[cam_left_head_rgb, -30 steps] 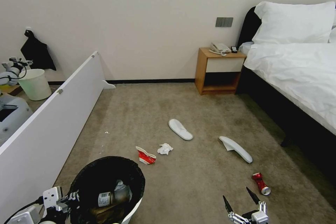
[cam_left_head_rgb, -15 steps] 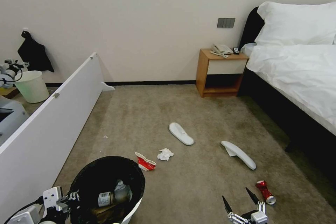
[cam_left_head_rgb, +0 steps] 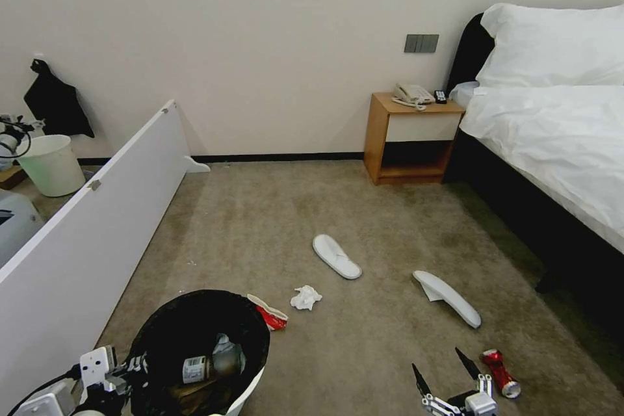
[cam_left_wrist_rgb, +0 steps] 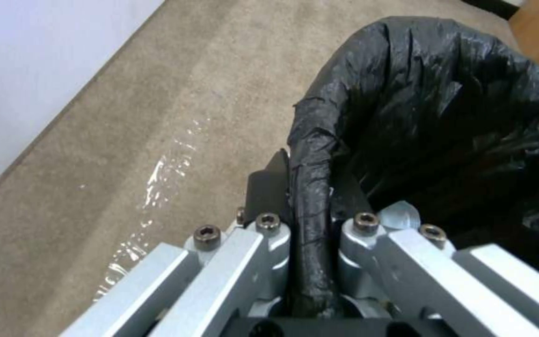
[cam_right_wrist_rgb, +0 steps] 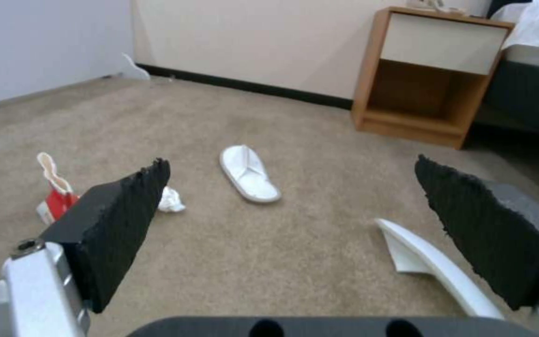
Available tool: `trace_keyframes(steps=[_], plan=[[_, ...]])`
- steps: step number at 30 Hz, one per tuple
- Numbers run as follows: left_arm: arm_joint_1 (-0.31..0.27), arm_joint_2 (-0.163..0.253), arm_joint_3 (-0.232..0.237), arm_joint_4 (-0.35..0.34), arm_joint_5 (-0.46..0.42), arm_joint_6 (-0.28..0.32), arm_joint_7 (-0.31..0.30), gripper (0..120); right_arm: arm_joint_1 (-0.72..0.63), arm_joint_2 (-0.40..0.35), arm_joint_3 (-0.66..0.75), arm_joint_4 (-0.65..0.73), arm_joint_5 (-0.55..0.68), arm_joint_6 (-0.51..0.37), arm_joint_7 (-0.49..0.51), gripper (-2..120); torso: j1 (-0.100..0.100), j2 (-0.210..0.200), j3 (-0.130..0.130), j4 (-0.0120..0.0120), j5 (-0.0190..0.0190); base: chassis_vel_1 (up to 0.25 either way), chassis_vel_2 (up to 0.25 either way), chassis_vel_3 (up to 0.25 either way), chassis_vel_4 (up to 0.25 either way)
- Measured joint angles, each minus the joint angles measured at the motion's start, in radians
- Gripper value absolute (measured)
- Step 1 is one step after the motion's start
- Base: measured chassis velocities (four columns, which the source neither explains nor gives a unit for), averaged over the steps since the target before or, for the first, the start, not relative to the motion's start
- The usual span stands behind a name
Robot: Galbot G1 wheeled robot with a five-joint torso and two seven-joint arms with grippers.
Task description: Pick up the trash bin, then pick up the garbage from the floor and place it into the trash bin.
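Left hand: clamped on the bin's bagged rim, low at the robot's left.
Bin contents: a bottle and other litter.
Right hand: open, empty, low over the carpet.
Can: one, red, lying just right of the right hand.
Cup: one, crushed, beside the bin.
Tissue: one, white, right of the cup.
Slippers: two, white; one flat, one on edge.
Room: nightstand by the wall, bed to the right, white panel to the left.
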Motion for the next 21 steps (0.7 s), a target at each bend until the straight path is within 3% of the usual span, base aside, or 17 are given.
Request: trace_keyframes(steps=[10,21], plan=[[0.003,0.003,0.004,0.003,-0.026,0.006,-0.002,4,-0.004,-0.001,0.001,-0.009,-0.003,0.003,0.003,100,0.0,0.0,0.0,-0.0001,0.0001,-0.003,0.001,0.005,-0.001],[0.02,0.019,0.043,0.037,-0.009,-0.004,0.017,4,-0.012,0.005,0.041,-0.016,0.018,0.026,0.009,100,0.0,0.0,0.0,-0.0001,0.0,0.0,0.0,0.0,0.0]])
